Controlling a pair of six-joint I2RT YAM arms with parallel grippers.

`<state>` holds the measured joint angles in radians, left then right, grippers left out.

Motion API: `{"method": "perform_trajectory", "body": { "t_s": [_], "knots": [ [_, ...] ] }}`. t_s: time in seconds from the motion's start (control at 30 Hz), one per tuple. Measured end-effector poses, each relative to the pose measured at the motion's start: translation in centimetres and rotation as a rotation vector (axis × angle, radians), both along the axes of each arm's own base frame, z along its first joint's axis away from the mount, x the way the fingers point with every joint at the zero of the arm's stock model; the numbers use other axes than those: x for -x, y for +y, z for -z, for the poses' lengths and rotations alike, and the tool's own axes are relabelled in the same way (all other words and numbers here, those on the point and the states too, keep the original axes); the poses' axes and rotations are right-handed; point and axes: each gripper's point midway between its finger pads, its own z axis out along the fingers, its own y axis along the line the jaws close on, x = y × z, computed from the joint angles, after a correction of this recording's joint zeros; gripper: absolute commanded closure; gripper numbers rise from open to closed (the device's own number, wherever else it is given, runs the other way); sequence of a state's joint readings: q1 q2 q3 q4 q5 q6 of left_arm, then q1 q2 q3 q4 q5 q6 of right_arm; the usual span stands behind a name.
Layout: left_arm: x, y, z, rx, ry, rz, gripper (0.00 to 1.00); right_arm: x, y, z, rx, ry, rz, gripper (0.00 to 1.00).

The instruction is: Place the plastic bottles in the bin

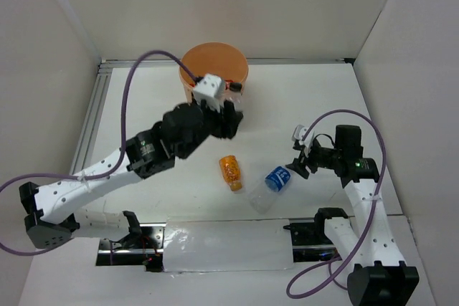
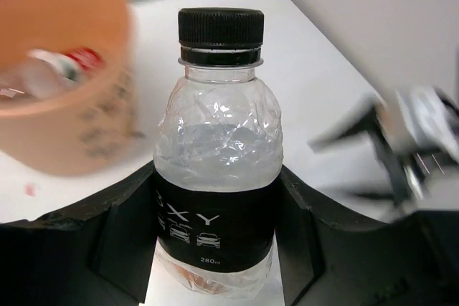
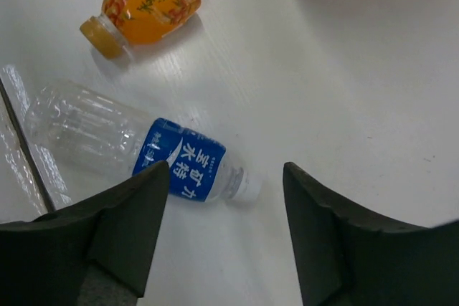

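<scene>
1. At upper centre of the top view, the left gripper (image 1: 228,109) clamps the black-capped bottle (image 2: 219,177) beside the bin (image 1: 188,62), probably for dropping.
2. Right gripper (image 3: 226,177), jaws apart, hovers over the blue-labelled bottle (image 3: 179,159), likely to grasp it.

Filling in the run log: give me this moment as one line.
left hand: shut on black-label bottle, beside bin | right hand: open, near blue-label bottle | orange bottle: lying on table
</scene>
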<state>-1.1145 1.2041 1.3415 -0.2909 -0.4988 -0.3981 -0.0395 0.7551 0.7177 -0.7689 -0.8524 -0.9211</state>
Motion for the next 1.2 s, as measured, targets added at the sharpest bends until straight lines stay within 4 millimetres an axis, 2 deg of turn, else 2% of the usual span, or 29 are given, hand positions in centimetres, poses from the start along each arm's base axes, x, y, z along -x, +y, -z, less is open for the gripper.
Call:
{"method": "perform_trajectory", "body": {
  "t_s": [0.03, 0.1, 0.17, 0.23, 0.33, 0.37, 0.5, 0.53, 0.57, 0.63, 0.67, 0.77, 0.87, 0.93, 1.03, 1.07, 1.1, 1.2],
  "knots": [
    [-2.1, 0.9, -0.6, 0.023, -0.012, -0.053, 0.88, 0.1, 0.0, 0.4, 0.011, -0.003, -0.013, 0.23],
    [-6.4, 2.7, -1.3, 0.059, -0.031, -0.169, 0.82, 0.3, 0.0, 0.8, 0.028, -0.018, -0.038, 0.20],
    [-10.3, 3.9, -1.9, 0.103, -0.033, -0.254, 0.81, 0.4, 0.0, 0.9, 0.045, -0.035, -0.063, 0.18],
    [-14.0, 4.8, -2.1, 0.142, -0.030, -0.325, 0.74, 0.6, 0.1, 1.0, 0.061, -0.054, -0.092, 0.11],
    [-18.8, 5.6, -2.0, 0.184, -0.013, -0.401, 0.52, 0.9, 0.3, 1.2, 0.082, -0.075, -0.136, 0.00],
    [-20.2, 5.6, -2.0, 0.191, -0.008, -0.416, 0.37, 1.1, 0.4, 1.3, 0.089, -0.080, -0.150, 0.00],
    [-24.3, 5.0, -0.9, 0.179, 0.028, -0.445, 0.07, 1.3, 0.7, 1.3, 0.124, -0.140, -0.224, 0.00],
    [-24.9, 5.0, -0.2, 0.168, 0.044, -0.450, 0.07, 1.4, 0.9, 1.3, 0.136, -0.163, -0.252, 0.00],
    [-25.3, 5.1, 0.4, 0.157, 0.059, -0.451, 0.02, 1.5, 1.0, 1.3, 0.146, -0.187, -0.282, 0.00],
    [-25.5, 5.3, 1.9, 0.132, 0.095, -0.455, 0.00, 1.7, 1.4, 1.4, 0.173, -0.235, -0.346, 0.00],
    [-25.3, 5.5, 2.5, 0.123, 0.114, -0.456, 0.00, 1.7, 1.5, 1.6, 0.189, -0.263, -0.383, 0.00],
    [-24.5, 5.8, 2.6, 0.110, 0.125, -0.454, 0.00, 1.8, 1.9, 2.7, 0.232, -0.317, -0.483, 0.00],
    [-21.3, 5.6, 2.6, 0.081, 0.133, -0.417, 0.00, 2.2, 2.3, 4.8, 0.280, -0.335, -0.595, 0.00],
    [-17.3, 5.3, 2.7, 0.063, 0.136, -0.366, 0.00, 2.7, 2.4, 6.5, 0.307, -0.311, -0.660, 0.00],
    [-9.1, 4.9, 3.6, 0.060, 0.150, -0.253, 0.00, 3.4, 2.5, 8.5, 0.343, -0.271, -0.743, 0.00],
    [-5.9, 5.0, 4.2, 0.060, 0.163, -0.203, 0.00, 3.6, 2.6, 9.0, 0.357, -0.262, -0.770, 0.00],
    [-3.5, 5.0, 4.9, 0.074, 0.180, -0.171, 0.00, 4.0, 2.7, 9.6, 0.370, -0.251, -0.799, 0.00],
    [2.0, 6.0, 9.3, 0.066, 0.274, -0.127, 0.00, 5.3, 3.0, 11.7, 0.405, -0.207, -0.888, 0.00]
  ]
}}
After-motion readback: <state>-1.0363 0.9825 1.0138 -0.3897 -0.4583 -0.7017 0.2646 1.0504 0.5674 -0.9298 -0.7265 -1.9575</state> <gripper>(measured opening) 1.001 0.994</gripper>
